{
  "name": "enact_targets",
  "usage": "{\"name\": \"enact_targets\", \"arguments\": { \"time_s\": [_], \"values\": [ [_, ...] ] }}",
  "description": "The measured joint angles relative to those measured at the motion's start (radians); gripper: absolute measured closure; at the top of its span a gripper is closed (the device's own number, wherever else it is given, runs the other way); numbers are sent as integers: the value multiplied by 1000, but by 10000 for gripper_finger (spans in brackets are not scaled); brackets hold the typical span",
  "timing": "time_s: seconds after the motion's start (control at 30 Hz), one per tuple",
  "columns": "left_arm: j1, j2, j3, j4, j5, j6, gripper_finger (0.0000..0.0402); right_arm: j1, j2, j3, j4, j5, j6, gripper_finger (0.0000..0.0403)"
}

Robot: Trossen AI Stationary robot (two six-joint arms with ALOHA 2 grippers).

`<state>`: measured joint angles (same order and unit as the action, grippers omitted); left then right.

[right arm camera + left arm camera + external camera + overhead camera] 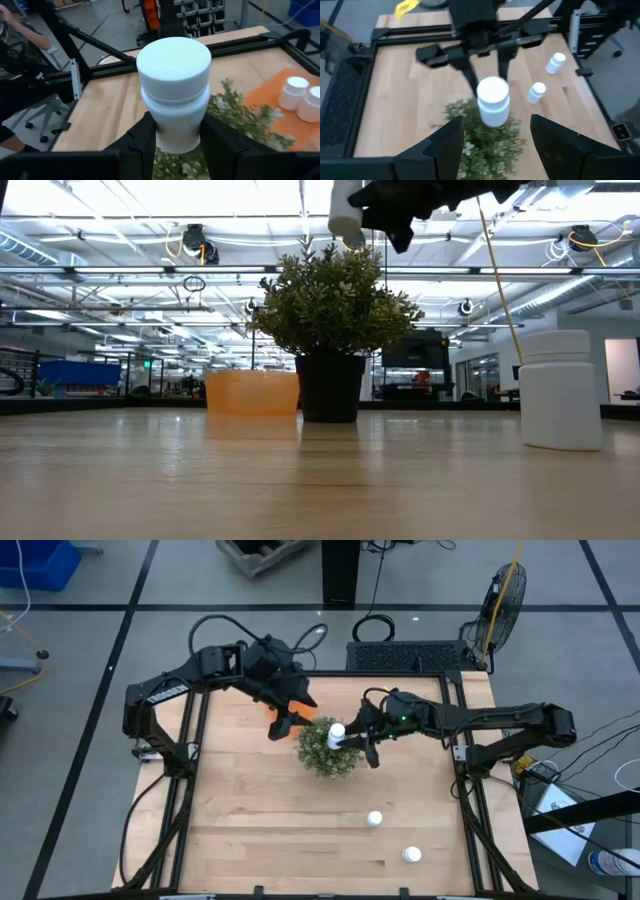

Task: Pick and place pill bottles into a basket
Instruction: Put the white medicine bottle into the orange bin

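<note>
Counting bottles, you have two in the orange basket [300, 117], one clenched in the right gripper [352, 740] above the plant [325, 752], and two more waiting on the table [260, 820]; your left gripper [283, 720] hangs open and empty

From above, the left arm covers most of the orange basket [283, 706]. In the low view the plant [335, 305] hides part of it, and the top edge crops the carried bottle [345, 210].

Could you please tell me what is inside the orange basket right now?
In the right wrist view, two white pill bottles stand inside the orange basket. The plant covers its near part, and from above the left arm hides it, so more cannot be ruled out.
</note>
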<state>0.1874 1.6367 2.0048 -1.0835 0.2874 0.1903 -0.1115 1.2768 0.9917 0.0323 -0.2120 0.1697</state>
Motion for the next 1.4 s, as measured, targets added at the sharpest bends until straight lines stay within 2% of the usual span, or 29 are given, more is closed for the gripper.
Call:
{"name": "enact_targets", "arguments": {
  "time_s": [0.3,0.7,1.07,1.4],
  "values": [
    [-57,0,0,-34,-5,-41,167,42,20,81,-9,4,-14,286],
    [-74,0,0,-30,-8,-87,167,52,111,277,-158,-1,-60,285],
    [-84,0,0,-60,-5,-102,167,61,210,352,-176,-53,-100,284],
    [-101,0,-1,-74,0,-102,167,60,231,385,-159,-56,-130,284]
  ]
}}
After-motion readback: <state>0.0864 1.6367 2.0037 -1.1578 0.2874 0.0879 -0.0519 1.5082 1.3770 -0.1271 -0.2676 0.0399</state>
